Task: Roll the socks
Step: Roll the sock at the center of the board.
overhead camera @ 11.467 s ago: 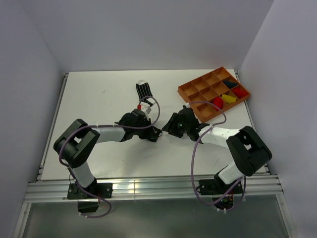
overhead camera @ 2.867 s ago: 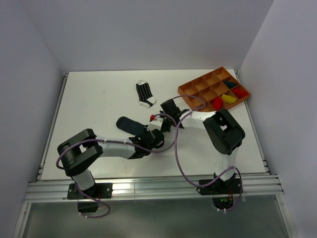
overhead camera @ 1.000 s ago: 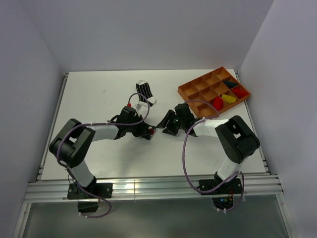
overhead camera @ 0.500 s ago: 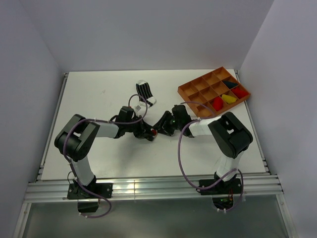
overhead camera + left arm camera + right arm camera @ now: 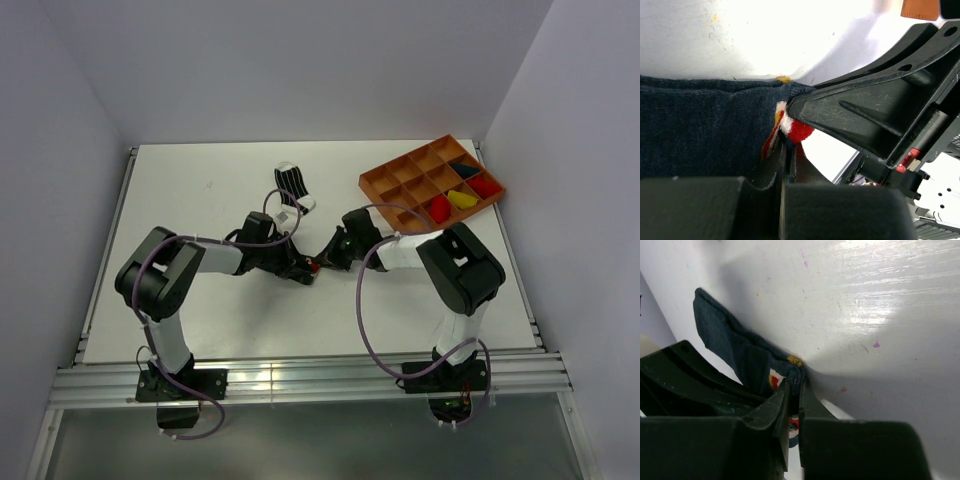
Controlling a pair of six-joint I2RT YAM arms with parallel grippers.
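Closed since a second ago: right end effector point(image 5: 794, 390), now pinching navy sock point(image 5: 700, 125) cuff at frame centre; left end effector point(image 5: 786, 145) pinches it too. Not rolled yet, I'd say; striped sock point(image 5: 293, 187) flat, upper centre

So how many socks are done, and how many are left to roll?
Done: four coloured bundles already sit in the orange tray. In hand: the left gripper and right gripper both pinch the navy sock at its patterned cuff, and it is not rolled yet. Left: the striped sock lies flat on the table, untouched.
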